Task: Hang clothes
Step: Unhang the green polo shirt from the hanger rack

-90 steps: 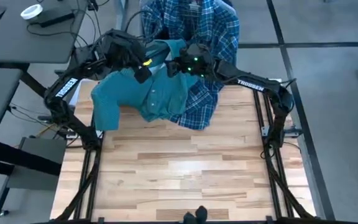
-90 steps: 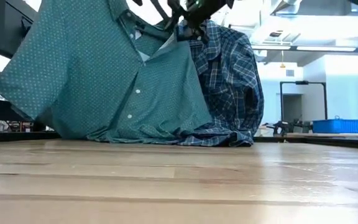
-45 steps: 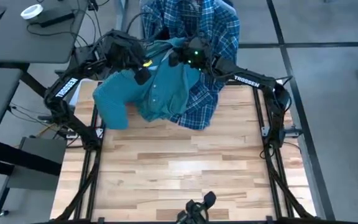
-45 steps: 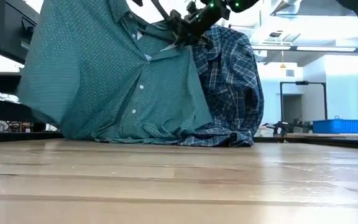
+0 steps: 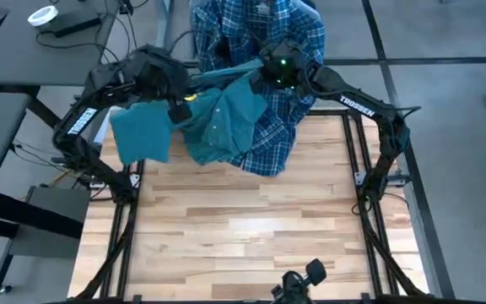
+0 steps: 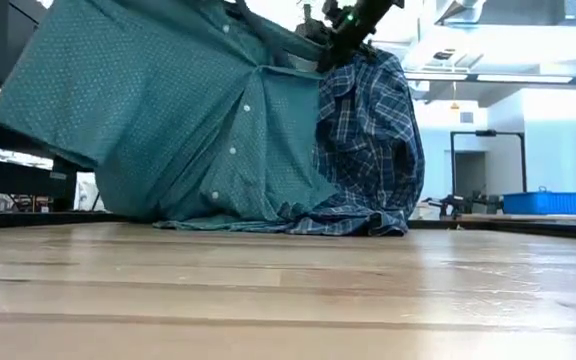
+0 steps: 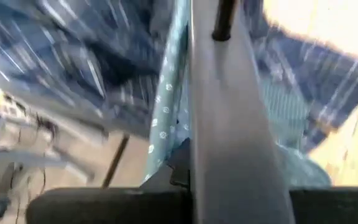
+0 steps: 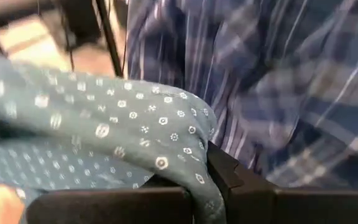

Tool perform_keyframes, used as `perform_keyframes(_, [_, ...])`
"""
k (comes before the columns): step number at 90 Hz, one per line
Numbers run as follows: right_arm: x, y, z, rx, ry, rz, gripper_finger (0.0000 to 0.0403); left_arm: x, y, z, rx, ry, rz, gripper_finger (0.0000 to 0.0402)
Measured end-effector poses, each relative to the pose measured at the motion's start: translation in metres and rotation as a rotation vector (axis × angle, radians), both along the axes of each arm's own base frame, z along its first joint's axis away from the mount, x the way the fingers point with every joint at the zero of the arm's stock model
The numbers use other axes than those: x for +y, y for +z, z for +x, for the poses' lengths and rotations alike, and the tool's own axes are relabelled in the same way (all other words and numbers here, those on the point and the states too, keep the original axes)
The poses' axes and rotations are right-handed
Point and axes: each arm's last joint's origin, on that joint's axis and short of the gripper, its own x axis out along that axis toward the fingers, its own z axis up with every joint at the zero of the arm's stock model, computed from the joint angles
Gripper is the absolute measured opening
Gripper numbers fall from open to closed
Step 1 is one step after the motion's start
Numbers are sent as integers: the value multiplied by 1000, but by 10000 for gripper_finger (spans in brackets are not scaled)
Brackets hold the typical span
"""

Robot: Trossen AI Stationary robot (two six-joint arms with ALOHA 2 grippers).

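Observation:
The green white-dotted shirt (image 5: 218, 127) hangs stretched between my two grippers over the table's far left part. Its hem (image 6: 218, 215) lies bunched on the wood, and one sleeve (image 5: 140, 135) hangs out over the left edge. My left gripper (image 5: 178, 100) is shut on a grey hanger at the shirt's top on the left. My right gripper (image 5: 270, 74) is shut on the shirt on the right, high above the table (image 6: 330, 50). Behind it hangs the blue-white plaid shirt (image 5: 264, 34), whose lower end (image 6: 368, 215) rests on the table. My left gripper pinches the grey hanger between its two fingers. A pale grey band of the hanger (image 7: 229, 124) runs away from the fingers, green cloth (image 7: 166, 106) beside it. Which part of the shirt this is cannot be told. The shirt hangs below the gripper. My right gripper pinches a fold of the green shirt's upper edge (image 8: 188, 177) between its two fingers; the cloth wraps over one finger (image 8: 225, 171). The upper edge (image 5: 226, 76) runs taut toward my left gripper. The body hangs below, its hem on the table.
The wooden table top (image 5: 243, 228) lies bare from the middle to the near edge. A grey desk (image 5: 24, 51) with a white roll (image 5: 42, 15) and cables stands beyond the far left corner. A small dark object (image 5: 298, 283) sits at the near edge.
My right gripper has taken hold of the green shirt's upper edge and carried it up and toward the far right. My left gripper has gone toward the left edge. The shirt's top has been drawn taut between them, the sleeve has swung left, and the hem has stayed on the table.

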Motion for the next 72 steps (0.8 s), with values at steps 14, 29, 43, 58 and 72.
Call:
perform_keyframes(14, [-4, -7, -3, 35, 1, 51, 0, -15, 15, -14, -116, -264, -15, 1])
perform_keyframes(29, [-12, -7, -8, 12, 23, 69, 0, -31, 25, -27, -223, -553, -70, 1])
perform_keyframes(43, [-6, -7, -2, -37, 202, 139, 0, -34, 48, -39, -445, -445, 1, 1])
perform_keyframes(58, [35, -7, 6, 97, 388, 153, 0, -45, 96, -60, -940, -495, 77, 1])
perform_keyframes(72, [67, -4, 2, 213, 498, 166, 0, -56, 120, -70, -1196, -752, 53, 1])
